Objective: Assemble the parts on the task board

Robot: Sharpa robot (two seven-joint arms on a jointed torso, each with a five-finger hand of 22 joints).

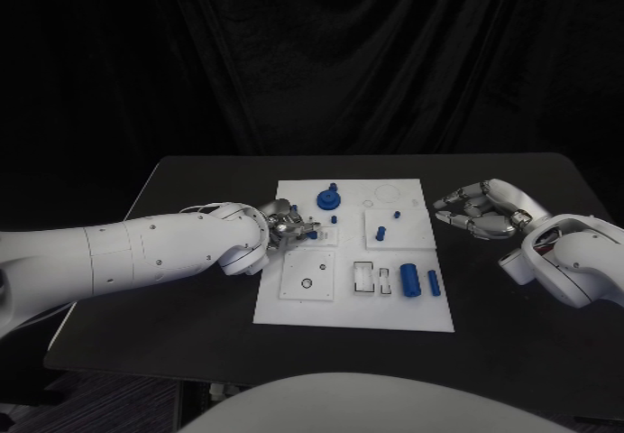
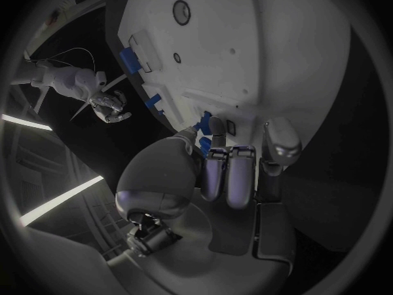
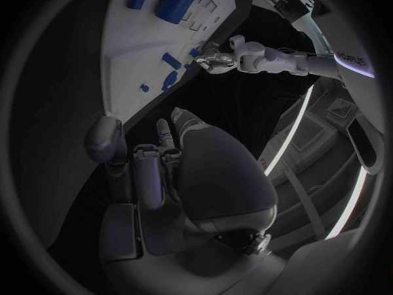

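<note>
The white task board [image 1: 351, 311] lies in the middle of the black table. My left hand [image 1: 291, 227] is over the board's left edge, and its fingertips pinch a small blue part [image 2: 205, 144] just above the plate [image 2: 245, 52]. Off the board's right edge my right hand [image 1: 479, 209] hovers with its fingers curled in and nothing in them. On the board I see a blue knob [image 1: 329, 198], two short pegs [image 1: 380, 234], a thick blue cylinder [image 1: 408, 280] and a slim blue bar [image 1: 433, 284].
Two white rectangular frames [image 1: 374, 278] stand beside the cylinder, and a round hole [image 1: 307, 282] lies in the near left panel. Bare black table [image 1: 182, 316] surrounds the board. A dark curtain hangs behind the table.
</note>
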